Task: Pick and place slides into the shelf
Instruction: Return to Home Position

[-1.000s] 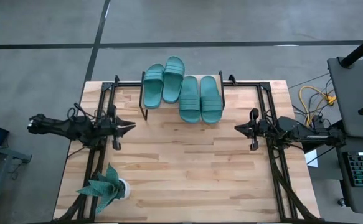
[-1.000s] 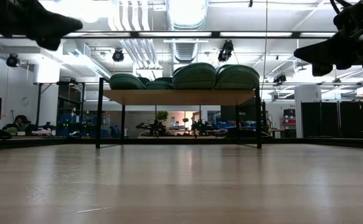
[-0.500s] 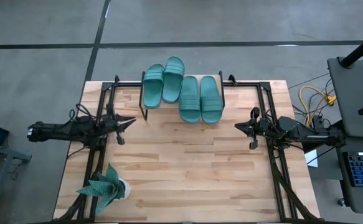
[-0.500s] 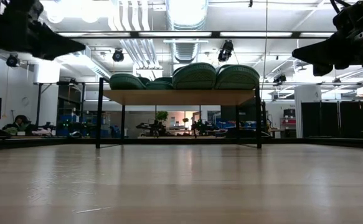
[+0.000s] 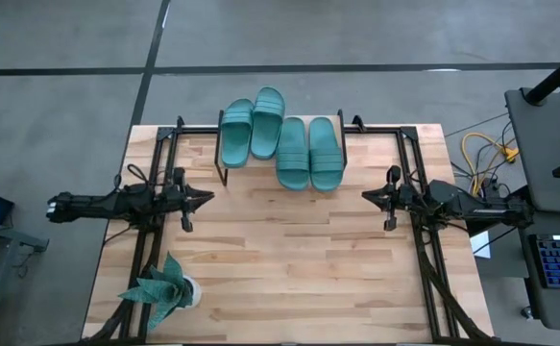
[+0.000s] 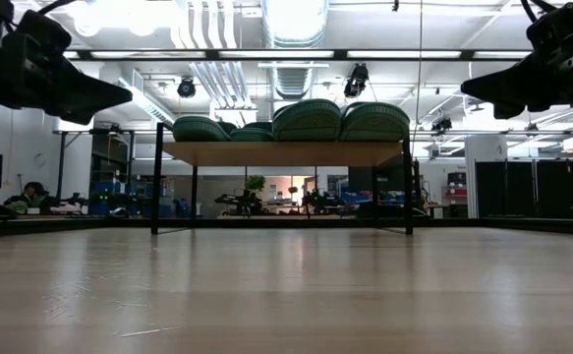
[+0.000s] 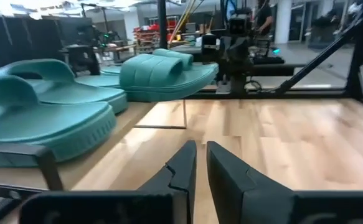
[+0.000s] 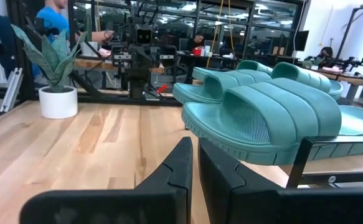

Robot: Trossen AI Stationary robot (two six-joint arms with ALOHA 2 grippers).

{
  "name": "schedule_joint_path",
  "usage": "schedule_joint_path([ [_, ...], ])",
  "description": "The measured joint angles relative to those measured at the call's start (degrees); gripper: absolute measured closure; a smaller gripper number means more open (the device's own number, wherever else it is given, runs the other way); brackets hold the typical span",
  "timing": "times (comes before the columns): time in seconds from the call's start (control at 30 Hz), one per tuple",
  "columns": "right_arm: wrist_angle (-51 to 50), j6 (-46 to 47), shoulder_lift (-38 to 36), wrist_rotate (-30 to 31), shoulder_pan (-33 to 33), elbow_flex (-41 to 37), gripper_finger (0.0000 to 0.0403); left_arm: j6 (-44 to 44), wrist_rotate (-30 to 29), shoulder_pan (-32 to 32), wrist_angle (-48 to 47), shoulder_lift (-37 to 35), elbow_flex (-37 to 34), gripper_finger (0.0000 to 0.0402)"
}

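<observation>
**All four slides on the shelf, both arms held off to the sides**

From the high view, the four teal slides (image 5: 292, 152) lie side by side on the shelf (image 5: 222, 169) at the upper middle of the frame, against the far edge of the tabletop (image 5: 289, 259). The left pair sits a little higher in the frame than the right pair, and neighbours touch along their sides. The left hand (image 5: 206, 197) hangs at middle left and the right hand (image 5: 366, 196) at middle right. Each points inward, well apart from the shelf. A leafy plant (image 5: 159, 286) in a white pot stands at lower left.

The low view shows the shelf's wooden plank (image 6: 281, 153) on thin black legs at centre, the slides humped in a row on top. The left hand (image 6: 127, 95) shows at upper left and the right hand (image 6: 467, 88) at upper right, both above the plank's level and clear of it.

In the left wrist view, that hand's two dark fingers (image 7: 182, 167) are drawn together with only a slim gap, holding nothing. The slides fill the left of the frame, and the other arm shows far off at upper centre.

In the right wrist view, the fingers (image 8: 180, 163) are likewise together and empty. The slides fill the right half, the plant stands at left, and a person in blue shows at upper left.
</observation>
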Motion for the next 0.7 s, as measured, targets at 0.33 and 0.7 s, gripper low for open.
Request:
schedule_joint_path([
  [0.33,-0.34,-1.55,0.04,1.48,-0.02,0.0,0.0385,-2.69,4.08,0.0,-0.61,0.08,0.07,0.0401],
  [0.7,-1.42,-0.43,2.42,0.96,-0.02,0.0,0.0385,-2.25,4.45,0.0,-0.83,0.75,0.15,0.0401],
])
